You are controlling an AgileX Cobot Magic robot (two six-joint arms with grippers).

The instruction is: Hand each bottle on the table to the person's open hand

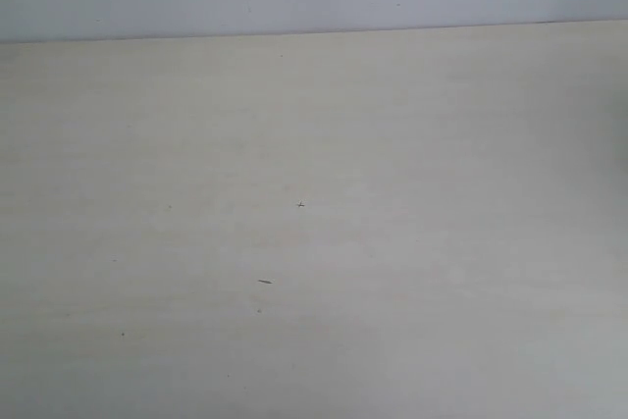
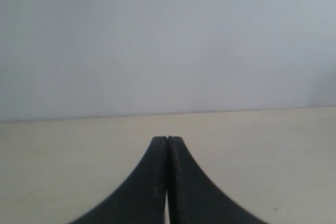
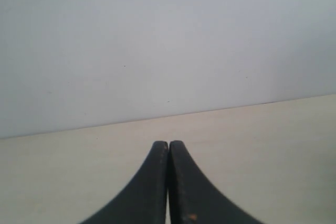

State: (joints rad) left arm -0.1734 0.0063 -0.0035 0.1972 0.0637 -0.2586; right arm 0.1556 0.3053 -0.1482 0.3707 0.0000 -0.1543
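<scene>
The bottles lie outside all three views, so we cannot tell where they stand. What we do see starts at the left gripper [image 2: 167, 139]. Its two black fingers [image 2: 149, 187] are pressed flat together with only a hairline seam between them, and nothing is caught in that seam. The right gripper [image 3: 168, 143] looks the same, its black fingers closed tip to tip and holding nothing, with a tiny orange-brown fleck [image 3: 192, 216] on one of them. Each pair of tips hangs over the table [image 2: 63, 156], a plain pale cream surface — neither pair touches it. Beyond the tips, in both wrist views, the table runs to a straight far edge and meets a pale grey-blue wall [image 2: 168, 40]. The exterior view gives us the same broad cream top under that wall. It carries a few small marks: a tiny dark speck [image 1: 300, 204] near the middle, a short dark streak [image 1: 265, 282] a little nearer the camera, and a fainter dot [image 1: 123, 334] well off toward the left.
</scene>
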